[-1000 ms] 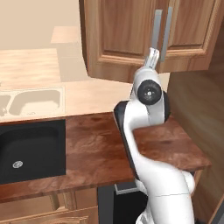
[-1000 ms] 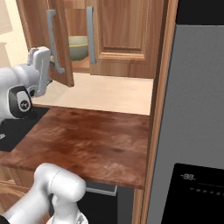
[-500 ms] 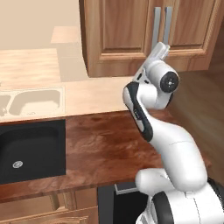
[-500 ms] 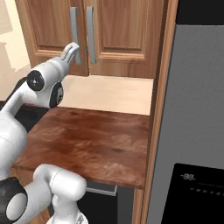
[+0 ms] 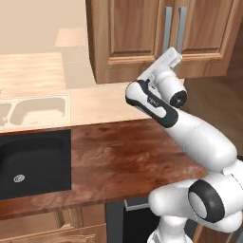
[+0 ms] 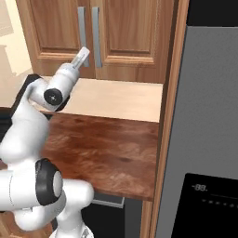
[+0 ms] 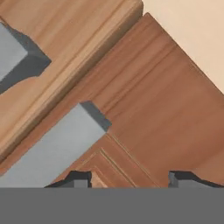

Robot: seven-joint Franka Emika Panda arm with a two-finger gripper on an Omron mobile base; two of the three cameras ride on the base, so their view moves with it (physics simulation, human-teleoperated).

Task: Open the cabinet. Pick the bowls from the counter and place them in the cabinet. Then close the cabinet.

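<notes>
The cabinet hangs above the counter with both panelled doors shut and its grey bar handles side by side. My gripper points up at the lower ends of the handles, close to the door face. In the hand view one handle ends just left of my gripper. Its fingertips stand apart, open, with only door wood between them. The dark reddish counter lies below. The bowls are out of view.
An inset black sink sits at the counter's left. Behind it runs a paler tan countertop with a beige sink. A tall grey fridge with a wooden side panel walls off the right.
A second ago the cabinet's left door stood open with an olive bowl showing inside. It has swung shut, and my hand has followed it in toward the handles.
</notes>
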